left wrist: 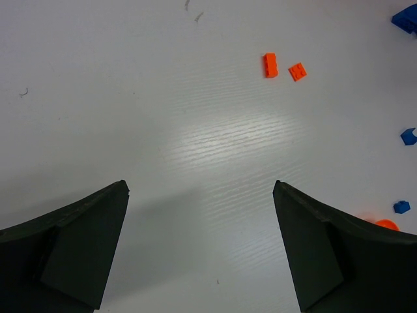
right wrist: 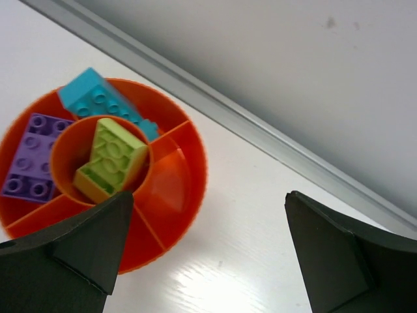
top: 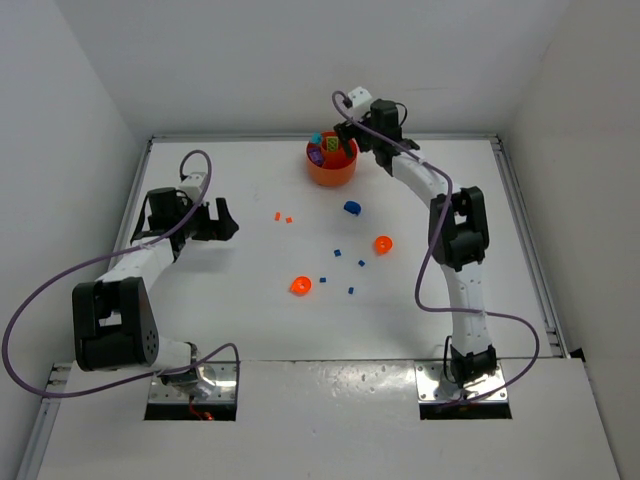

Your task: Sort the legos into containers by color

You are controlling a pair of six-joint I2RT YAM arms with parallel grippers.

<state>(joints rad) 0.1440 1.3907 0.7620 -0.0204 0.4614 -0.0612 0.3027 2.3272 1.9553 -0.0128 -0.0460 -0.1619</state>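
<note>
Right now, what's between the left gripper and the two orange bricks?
Only bare table separates the left gripper and orange bricks, per the left wrist view.

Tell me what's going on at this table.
Sorting by color into the dish is under way. A cyan brick, a purple brick and a green brick sit in separate compartments. The right gripper hangs open and empty by the dish. The left gripper is open and empty over the table. Blue pieces and orange pieces lie loose there.
</note>
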